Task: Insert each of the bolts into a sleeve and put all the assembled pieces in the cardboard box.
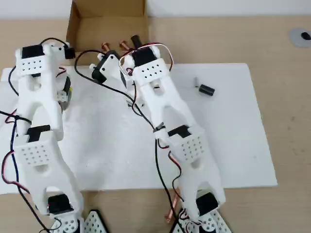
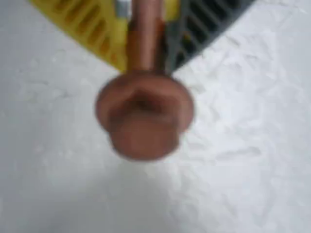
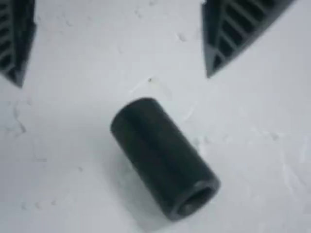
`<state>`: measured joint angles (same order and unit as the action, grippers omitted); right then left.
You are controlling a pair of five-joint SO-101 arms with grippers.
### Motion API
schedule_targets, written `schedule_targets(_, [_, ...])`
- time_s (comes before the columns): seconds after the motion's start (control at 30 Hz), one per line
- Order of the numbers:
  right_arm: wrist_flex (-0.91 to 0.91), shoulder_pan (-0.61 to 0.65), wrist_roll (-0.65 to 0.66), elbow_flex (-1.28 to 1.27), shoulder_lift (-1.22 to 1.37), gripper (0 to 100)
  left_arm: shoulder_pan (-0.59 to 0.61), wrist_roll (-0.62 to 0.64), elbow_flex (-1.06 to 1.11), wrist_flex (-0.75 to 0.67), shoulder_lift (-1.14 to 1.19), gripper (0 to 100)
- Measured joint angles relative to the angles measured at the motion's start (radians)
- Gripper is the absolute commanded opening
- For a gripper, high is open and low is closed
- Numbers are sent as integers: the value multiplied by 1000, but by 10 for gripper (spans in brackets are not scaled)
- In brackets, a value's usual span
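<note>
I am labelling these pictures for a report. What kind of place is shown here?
Probably a workbench for robot practice: two robot arms sit at a wooden table, with a white mat, a cardboard box and loose bolts.

A robotics lab bench: wired white arms (image 1: 160, 94) on a wooden table (image 1: 286, 121)

**Bolts, sleeves and box, counted**

Three copper bolts: bolt (image 1: 104, 47), bolt (image 1: 123, 44), bolt (image 2: 143, 111). Two black sleeves seen from above: sleeve (image 1: 206, 90), sleeve (image 1: 135, 40). Whether the close-up sleeve (image 3: 163, 158) makes three, I cannot tell. One cardboard box (image 1: 109, 31).
</note>
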<state>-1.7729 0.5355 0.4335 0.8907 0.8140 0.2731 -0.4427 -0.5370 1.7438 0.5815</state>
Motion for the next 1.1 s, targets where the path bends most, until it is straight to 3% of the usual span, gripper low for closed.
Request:
schedule_targets(0.4, [0,14,413,-78,20,278,71,15,21,0,-167,17])
schedule_targets(0.8, [0,64,440,8,97,278,258,163,21,-9,-502,14])
schedule_targets(1.1, [-3,84,442,66,192,277,293,135,114,-9,-713,14])
